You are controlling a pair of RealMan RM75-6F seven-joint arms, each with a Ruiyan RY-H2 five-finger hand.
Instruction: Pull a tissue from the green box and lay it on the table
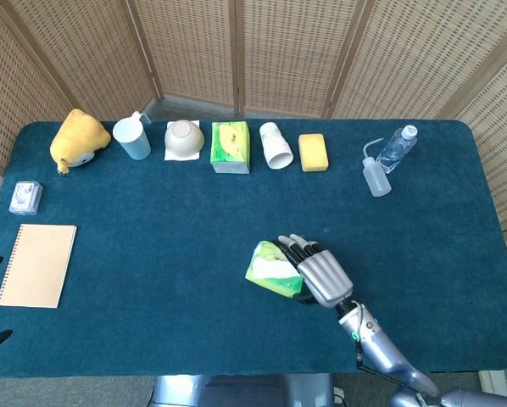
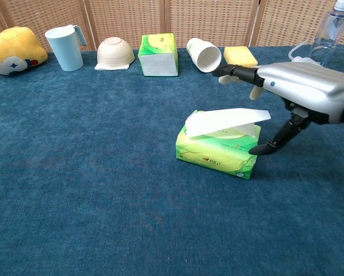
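The right hand (image 2: pixel 301 92) hovers, fingers spread, over the green tissue pack (image 2: pixel 218 150), its top tissue (image 2: pixel 226 121) not yet pulled onto the counter (image 2: pixel 103 190).

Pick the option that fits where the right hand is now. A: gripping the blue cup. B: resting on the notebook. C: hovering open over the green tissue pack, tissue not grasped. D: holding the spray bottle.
C: the right hand hangs open above the green tissue pack, and the tissue lies ungrasped between its fingers and thumb.

Two tissue packs (image 1: pixel 275 269) (image 1: pixel 230 147), two bottles (image 1: pixel 397 148) (image 1: pixel 376 176), two cups (image 1: pixel 133 137) (image 1: pixel 276 146), one bowl (image 1: pixel 184 138), sponge (image 1: pixel 313 153), notebook (image 1: pixel 37 264).
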